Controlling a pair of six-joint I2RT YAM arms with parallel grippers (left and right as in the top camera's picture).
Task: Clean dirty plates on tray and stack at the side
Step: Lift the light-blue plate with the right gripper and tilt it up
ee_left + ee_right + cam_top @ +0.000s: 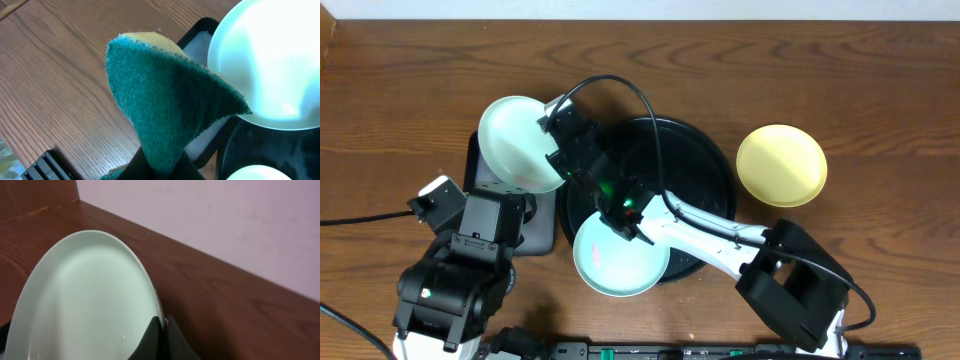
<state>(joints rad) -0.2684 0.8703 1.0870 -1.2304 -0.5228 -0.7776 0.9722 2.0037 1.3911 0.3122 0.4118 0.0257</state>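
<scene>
I'm pinching a mint plate (515, 140) by its rim in the right gripper (162, 330), past the tray (705, 165)'s left rim; left gripper (160, 167) is clamping a green sponge (170, 100); yellow plate (781, 165) is sitting apart on open table (880, 100)

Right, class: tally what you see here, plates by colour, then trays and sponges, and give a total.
mint plates: 2
yellow plates: 1
round black trays: 1
rectangular trays: 1
sponges: 1
Total: 6
</scene>
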